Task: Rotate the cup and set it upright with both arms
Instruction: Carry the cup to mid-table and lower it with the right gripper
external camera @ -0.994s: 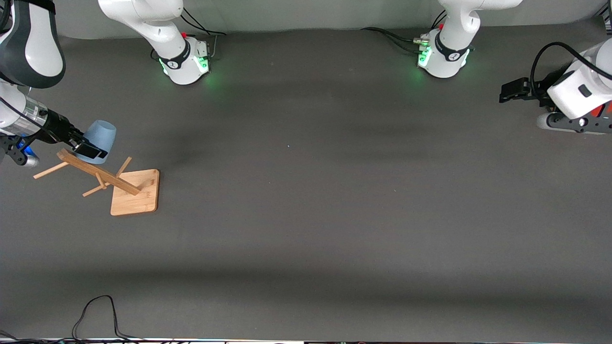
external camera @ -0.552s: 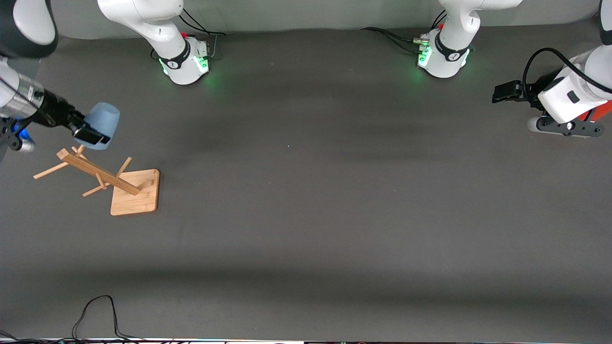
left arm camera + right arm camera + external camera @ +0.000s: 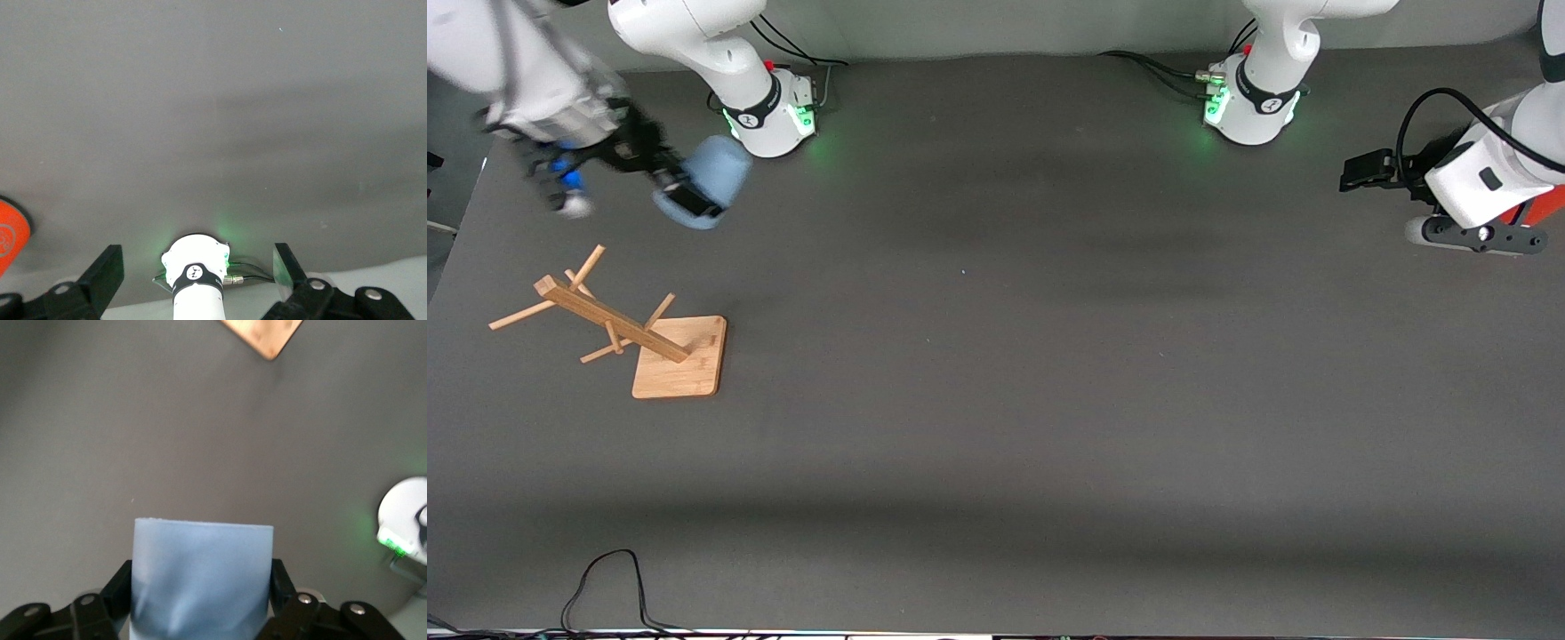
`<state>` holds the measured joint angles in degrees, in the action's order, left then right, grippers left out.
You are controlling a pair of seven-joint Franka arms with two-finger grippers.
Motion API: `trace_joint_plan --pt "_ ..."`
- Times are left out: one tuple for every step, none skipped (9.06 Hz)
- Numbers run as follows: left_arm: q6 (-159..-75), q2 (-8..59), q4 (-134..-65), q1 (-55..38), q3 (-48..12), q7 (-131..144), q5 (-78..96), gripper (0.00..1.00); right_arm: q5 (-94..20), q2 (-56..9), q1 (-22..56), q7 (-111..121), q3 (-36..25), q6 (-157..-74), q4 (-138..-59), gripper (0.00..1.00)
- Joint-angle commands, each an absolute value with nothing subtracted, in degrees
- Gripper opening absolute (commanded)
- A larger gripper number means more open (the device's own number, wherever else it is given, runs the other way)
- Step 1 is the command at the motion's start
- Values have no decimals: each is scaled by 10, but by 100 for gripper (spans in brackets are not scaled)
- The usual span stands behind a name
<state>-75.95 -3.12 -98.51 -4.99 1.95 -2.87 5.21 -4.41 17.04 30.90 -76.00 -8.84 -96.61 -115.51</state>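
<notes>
Right end effector (image 3: 685, 197) grips the small pale-blue matte cup (image 3: 710, 180) by its sides, tilted, airborne over the desk (image 3: 1049, 373) near the right arm's base. Left end effector (image 3: 1371, 169) waits, fingers wide, empty. Handover and uprighting remain undone, likely.

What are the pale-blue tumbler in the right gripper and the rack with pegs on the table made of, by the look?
Small pale-blue handleless cup, clamped in the right gripper: probably plastic, maybe glazed ceramic; uniform matte colour, no gloss or pattern in the right wrist view. Peg rack with square base: light wood, possibly bamboo; tan tone with faint grain lines, unpainted. The left gripper waits open over the table's left-arm end.
</notes>
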Motion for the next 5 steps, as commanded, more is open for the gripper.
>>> trace_joint_plan --pt "-777 -54 -1000 -54 19 -29 57 100 -41 87 390 -884 -95 -978 -1075 54" --pt "-778 -57 -1000 -54 19 -26 57 100 -40 34 422 -944 -96 -983 -1030 54" --pt "-779 -59 -1000 -54 19 -25 57 100 -40 -29 456 -1007 -96 -990 -972 54" --pt "-781 -61 -1000 -53 20 -25 56 100 -40 -113 486 -1077 -96 -993 -895 54" --pt "-783 -62 -1000 -53 20 -22 56 100 -40 -183 512 -1144 -96 -997 -835 53"
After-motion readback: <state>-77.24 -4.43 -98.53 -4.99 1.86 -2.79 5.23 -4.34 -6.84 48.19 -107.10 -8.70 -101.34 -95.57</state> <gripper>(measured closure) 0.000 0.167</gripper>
